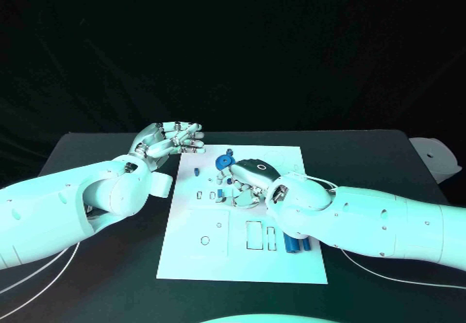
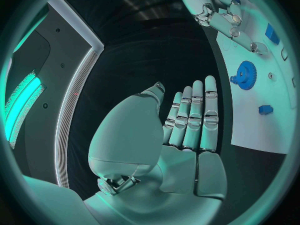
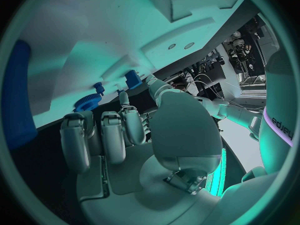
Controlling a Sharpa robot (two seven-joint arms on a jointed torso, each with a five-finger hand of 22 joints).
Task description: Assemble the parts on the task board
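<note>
Left hand: left hand (image 1: pixel 171 140) sits off the task board (image 1: pixel 243 259), just past its far-left corner, over the black surface (image 1: pixel 97 148); fingers straight and side by side, palm flat, holding nothing (image 2: pixel 187 135).
Right hand: right hand (image 1: pixel 254 176) is over the upper middle of the board, fingers curled down toward it (image 3: pixel 119 135); cannot tell whether they hold a part or just hover.
Board: white plate, long side running away from the robot, centred on the surface; near half mostly bare with rectangular cutouts (image 1: pixel 254 233) and a small oval hole.
Parts: blue gear (image 1: pixel 224 161) near the far edge, just beside the right hand; small blue block (image 2: pixel 265 109) near the gear; two blue cylinders (image 1: pixel 299 244) lying side by side at the right edge, half under the right forearm.
Edges/room: left edge of board free next to the left forearm; near edge free; open dark surface left, right and in front of the board.
In the way: right forearm (image 1: pixel 388 222) crosses the board's right edge and covers that part; white cable (image 1: pixel 388 276) trails on the surface near the right arm, another at the left.
</note>
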